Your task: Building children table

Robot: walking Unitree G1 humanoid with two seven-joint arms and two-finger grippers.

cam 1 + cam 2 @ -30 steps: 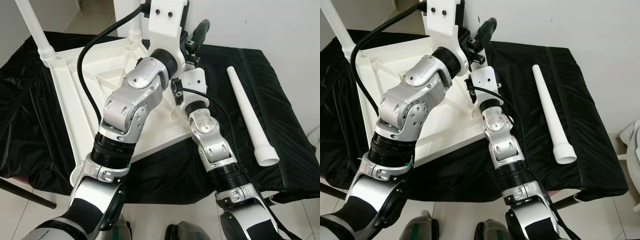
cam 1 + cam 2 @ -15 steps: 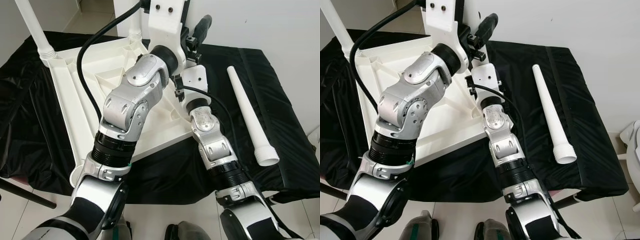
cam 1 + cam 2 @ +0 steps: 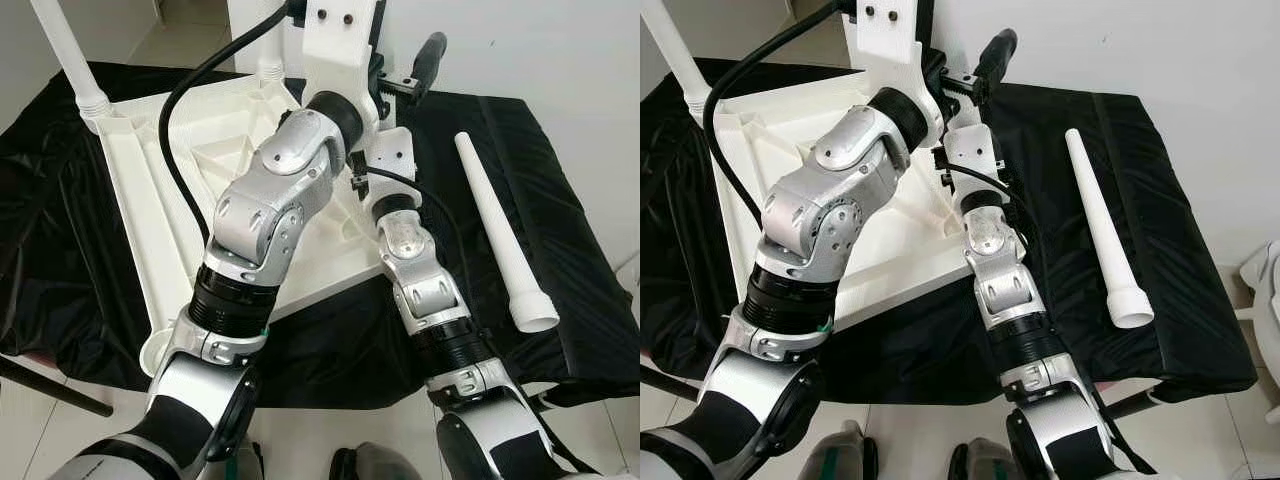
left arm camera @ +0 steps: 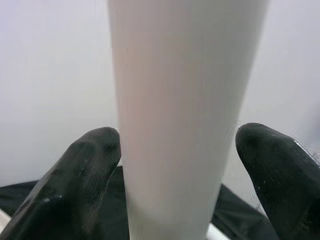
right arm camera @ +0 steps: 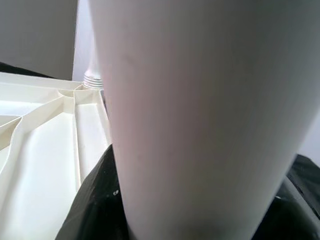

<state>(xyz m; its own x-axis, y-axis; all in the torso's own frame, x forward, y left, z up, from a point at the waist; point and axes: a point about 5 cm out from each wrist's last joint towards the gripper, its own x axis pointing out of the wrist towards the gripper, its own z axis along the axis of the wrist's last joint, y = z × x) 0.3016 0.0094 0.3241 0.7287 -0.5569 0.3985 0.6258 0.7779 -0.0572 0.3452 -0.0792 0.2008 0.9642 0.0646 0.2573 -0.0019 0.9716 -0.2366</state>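
A white children's table top lies upside down on a black cloth. One white leg stands in its far left corner, and another leg base stands at the far middle. My left arm reaches up over the far corner. In the left wrist view my left gripper is open around an upright white leg, one black finger on each side. My right gripper holds that leg, which looms very close in its wrist view. A loose leg lies on the cloth to the right.
The black cloth covers the whole work surface and drops off at the right and front edges. A white wall rises close behind. A black bar crosses the floor at the lower left.
My left gripper has opened, its visible finger now further from the left wrist mount. The left arm has shifted slightly right. The table top and loose leg have not moved.
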